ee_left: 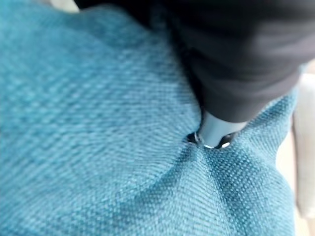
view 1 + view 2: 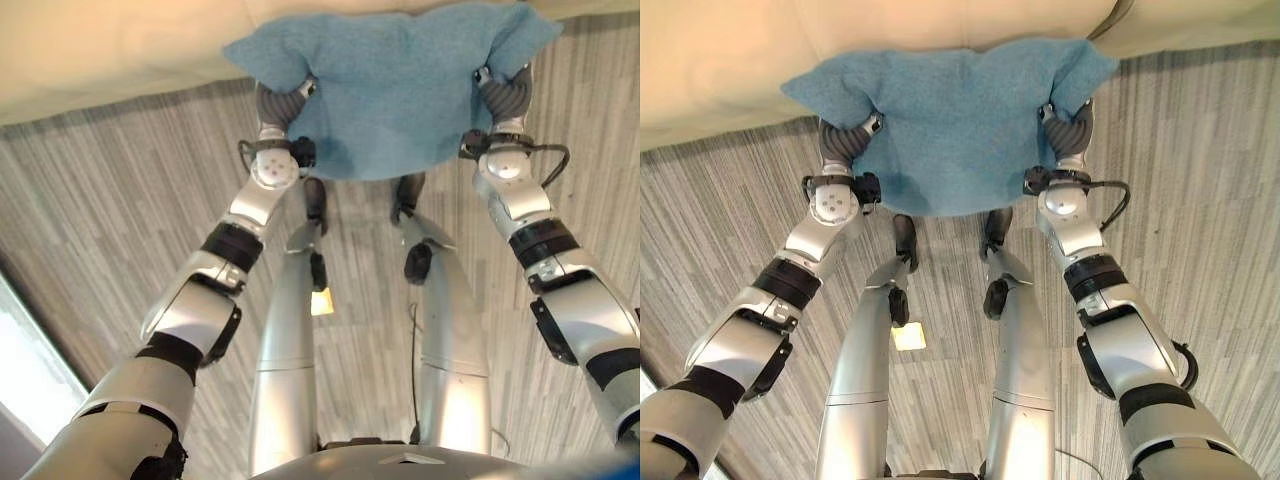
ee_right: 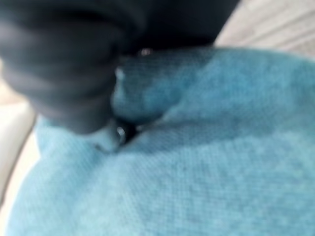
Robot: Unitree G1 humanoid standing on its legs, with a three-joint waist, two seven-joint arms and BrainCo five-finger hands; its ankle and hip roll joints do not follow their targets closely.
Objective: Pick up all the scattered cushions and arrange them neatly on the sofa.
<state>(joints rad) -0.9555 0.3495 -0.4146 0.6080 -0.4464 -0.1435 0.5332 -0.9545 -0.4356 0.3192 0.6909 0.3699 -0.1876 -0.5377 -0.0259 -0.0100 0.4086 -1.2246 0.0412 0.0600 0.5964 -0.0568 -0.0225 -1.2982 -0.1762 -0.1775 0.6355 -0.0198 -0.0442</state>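
1. The blue cushion hangs between the two hands, its far edge overlapping the front edge of the cream sofa, while its near part is still out over the grey striped floor.
2. The left hand holds the cushion's left end and the right hand its right end; both sit on the near side of the sofa's front edge.
3. In each wrist view the fabric puckers tightly where a finger digs in, so I judge both hands to be clamped on the cushion, though the fingertips are partly buried in the cloth.
4. The cushion's long axis runs from hand to hand, roughly parallel to the sofa's front edge.
5. The sofa lies straight ahead of both hands and about equally near each, so the coming move likely calls for an even forward carry.
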